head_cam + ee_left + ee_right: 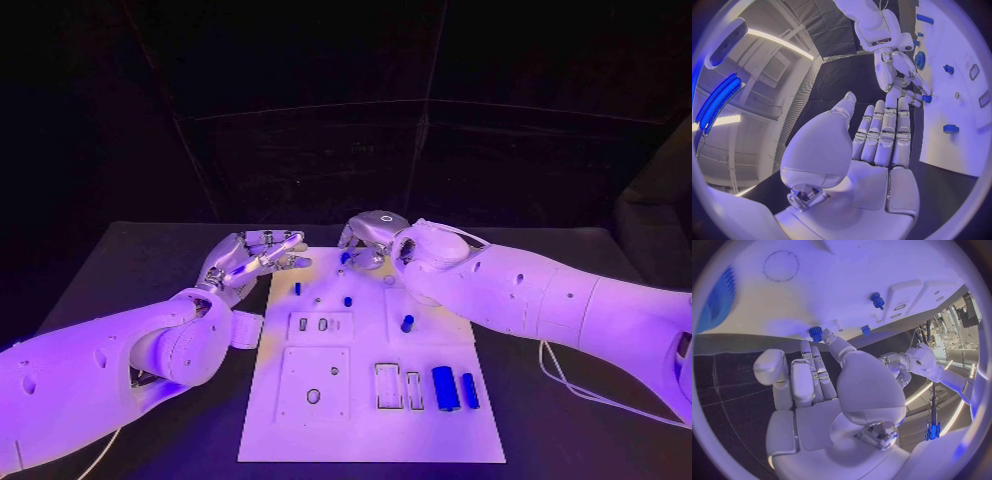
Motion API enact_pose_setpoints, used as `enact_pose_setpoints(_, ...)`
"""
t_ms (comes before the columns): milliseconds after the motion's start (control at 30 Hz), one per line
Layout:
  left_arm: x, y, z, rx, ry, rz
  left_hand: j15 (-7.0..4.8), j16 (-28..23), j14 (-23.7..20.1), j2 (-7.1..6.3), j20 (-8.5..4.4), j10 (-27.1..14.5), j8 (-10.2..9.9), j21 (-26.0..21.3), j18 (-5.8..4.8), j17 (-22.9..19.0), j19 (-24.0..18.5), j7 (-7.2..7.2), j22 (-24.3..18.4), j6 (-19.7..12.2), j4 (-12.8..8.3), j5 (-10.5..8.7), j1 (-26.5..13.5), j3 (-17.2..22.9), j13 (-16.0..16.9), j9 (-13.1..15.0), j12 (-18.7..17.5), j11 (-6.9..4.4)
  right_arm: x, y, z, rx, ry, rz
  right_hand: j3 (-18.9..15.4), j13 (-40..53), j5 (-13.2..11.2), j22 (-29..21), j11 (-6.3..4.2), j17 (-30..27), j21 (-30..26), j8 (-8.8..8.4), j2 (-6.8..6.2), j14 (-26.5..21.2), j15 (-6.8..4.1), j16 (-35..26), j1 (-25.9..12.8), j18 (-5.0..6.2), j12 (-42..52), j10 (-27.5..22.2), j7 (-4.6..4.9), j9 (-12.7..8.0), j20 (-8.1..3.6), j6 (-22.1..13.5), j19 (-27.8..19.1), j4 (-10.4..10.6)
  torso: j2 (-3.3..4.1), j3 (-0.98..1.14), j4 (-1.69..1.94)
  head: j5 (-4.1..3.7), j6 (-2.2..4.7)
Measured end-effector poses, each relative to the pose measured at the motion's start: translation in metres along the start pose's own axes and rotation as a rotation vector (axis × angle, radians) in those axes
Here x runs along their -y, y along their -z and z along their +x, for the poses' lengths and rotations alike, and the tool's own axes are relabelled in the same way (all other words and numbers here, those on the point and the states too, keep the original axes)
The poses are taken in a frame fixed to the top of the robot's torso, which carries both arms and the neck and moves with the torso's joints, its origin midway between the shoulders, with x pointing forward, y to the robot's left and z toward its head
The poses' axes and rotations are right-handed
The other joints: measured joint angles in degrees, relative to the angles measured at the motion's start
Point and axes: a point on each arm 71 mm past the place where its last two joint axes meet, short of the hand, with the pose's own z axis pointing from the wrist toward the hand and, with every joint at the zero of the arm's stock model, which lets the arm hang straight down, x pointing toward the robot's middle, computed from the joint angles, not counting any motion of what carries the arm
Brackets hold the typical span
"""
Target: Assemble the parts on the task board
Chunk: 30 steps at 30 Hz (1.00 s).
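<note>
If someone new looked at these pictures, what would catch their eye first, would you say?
Probably the two silver hands meeting over the far end of the white task board: the left hand open at its far left corner, the right hand reaching a fingertip to a small blue part. Next, two blue cylinders lying near the board's near right corner.

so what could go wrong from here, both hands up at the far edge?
1. The right hand has its fingertips at a small blue part by the board's far edge; a loose pinch could drop it or push it off the task board.
2. The left hand hovers open close by; the hands could collide.
3. Standing blue pegs nearby could get knocked.
</note>
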Motion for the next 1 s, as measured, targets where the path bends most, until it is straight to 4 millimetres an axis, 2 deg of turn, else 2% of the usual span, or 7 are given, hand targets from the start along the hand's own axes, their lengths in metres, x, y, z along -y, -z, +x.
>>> enact_pose_setpoints(267, 0.001, 0.001, -0.004, 0.005, -0.003, -0.003, 0.00, -0.35, 0.00, 0.00, 0.00, 0.00, 0.00, 0.00, 0.00, 0.00, 0.00, 0.00, -0.05, 0.00, -0.16, 0.00, 0.00, -0.16, 0.00, -0.05, 0.00, 0.00, 0.022, 0.032, -0.013, 0.045, -0.018, 0.011, -0.76, 1.06, 1.83, 1.71, -0.75, 1.30, 0.93, 0.86, -0.37, 0.00, 0.00, 0.64, 0.09, 0.00, 3.38, 4.95, -0.03, 0.52, -0.36, 2.49, 0.36, 1.57, 0.00, 0.14, -0.29, 0.02, 0.35)
enact_pose_setpoints(367, 0.001, 0.002, -0.005, 0.006, -0.003, -0.003, 0.00, -0.35, 0.00, 0.27, 0.00, 0.00, 0.00, 0.00, -0.01, 0.08, 0.00, 0.00, -0.14, 0.00, -0.25, 0.00, 0.27, -0.07, 0.00, -0.05, 0.00, 0.00, 0.039, 0.050, -0.022, 0.059, -0.045, 0.043, -2.15, 2.73, 2.18, 3.66, -1.73, 3.01, 2.27, 0.83, -1.84, 0.18, -0.87, 1.70, -0.91, -0.11, 6.23, 9.59, -0.39, 0.48, -1.37, 2.75, 1.37, 2.96, -0.06, 0.19, -0.49, -0.02, 0.45)
enact_pose_setpoints(500, 0.001, 0.002, -0.006, 0.007, -0.004, -0.004, 0.00, -0.35, 0.00, 0.27, 0.00, 0.00, 0.00, -0.23, -0.01, 0.16, 0.00, 0.00, -0.22, 0.00, -0.48, 0.00, 0.27, -0.16, 0.00, -0.05, -0.21, 0.00, 0.064, 0.069, -0.034, 0.067, -0.103, 0.116, -7.52, 8.32, 4.54, 7.80, -3.17, 5.81, 4.83, 0.36, -4.76, 0.19, -1.89, 3.36, -2.30, -1.09, 13.36, 16.15, -1.65, 0.27, -2.57, 1.07, 3.46, 6.98, -0.13, 0.31, -0.80, -0.08, 0.63)
enact_pose_setpoints(600, 0.001, 0.002, -0.006, 0.006, -0.004, -0.004, 0.00, -0.35, 0.00, 0.27, 0.00, 0.00, 0.00, -0.23, -0.01, 0.16, 0.00, 0.00, -0.22, 0.00, -0.48, 0.00, 0.27, -0.16, 0.00, -0.05, -0.21, 0.00, 0.079, 0.080, -0.036, 0.054, -0.142, 0.169, -13.22, 17.69, 5.70, 10.37, -3.43, 7.70, 6.38, 0.38, -4.96, 0.01, -2.08, 4.53, -0.34, -1.83, 22.25, 15.45, -2.08, 0.30, -2.92, 0.63, 4.61, 10.63, -0.15, 0.41, -1.06, -0.04, 0.77)
enact_pose_setpoints(700, 0.000, 0.002, -0.006, 0.005, -0.003, -0.005, 0.00, -0.34, 0.00, 0.27, 0.00, 0.00, 0.00, -0.23, -0.01, 0.16, 0.00, 0.00, -0.22, 0.00, -0.48, 0.00, 0.27, -0.16, 0.00, -0.04, -0.21, 0.00, 0.091, 0.087, -0.036, 0.030, -0.170, 0.220, -18.65, 36.83, 5.94, 12.36, -2.95, 9.41, 7.58, 0.41, -4.56, 0.11, -2.18, 5.55, 3.93, -1.84, 39.37, 12.14, -1.33, 0.34, -2.43, -0.51, 5.19, 16.32, -0.15, 0.46, -1.16, -0.07, 0.83)
enact_pose_setpoints(833, 0.000, 0.001, -0.006, 0.005, -0.003, -0.005, 0.00, -0.42, 0.00, 0.27, 0.00, 0.00, 0.00, -0.23, -0.01, 0.16, 0.00, -0.20, -0.22, 0.20, -0.48, 0.00, 0.27, -0.16, 0.00, -0.04, -0.21, 0.00, 0.099, 0.091, -0.034, -0.010, -0.186, 0.263, -20.58, 52.90, 6.23, 15.87, -2.42, 11.69, 9.54, 0.41, -4.85, 0.13, -2.16, 6.82, 7.07, -2.72, 53.82, 12.53, -1.00, 0.33, -2.03, -1.36, 6.59, 20.80, -0.14, 0.46, -1.14, -0.38, 0.93)
enact_pose_setpoints(1000, 0.000, 0.001, -0.006, 0.003, -0.002, -0.005, 0.00, -0.57, 0.00, 0.27, 0.00, 0.00, 0.00, -0.23, -0.01, 0.15, 0.00, -0.21, -0.21, 0.20, -0.48, 0.00, 0.27, -0.16, 0.00, -0.04, -0.21, 0.00, 0.100, 0.089, -0.030, -0.059, -0.187, 0.292, -21.04, 59.58, 6.75, 17.47, -2.46, 13.51, 10.25, 0.41, -4.76, 0.11, -1.75, 7.54, 8.43, -2.71, 59.76, 13.55, -1.00, 0.33, -1.93, -1.37, 7.12, 22.62, -0.06, 0.45, -1.01, -0.60, 0.77)
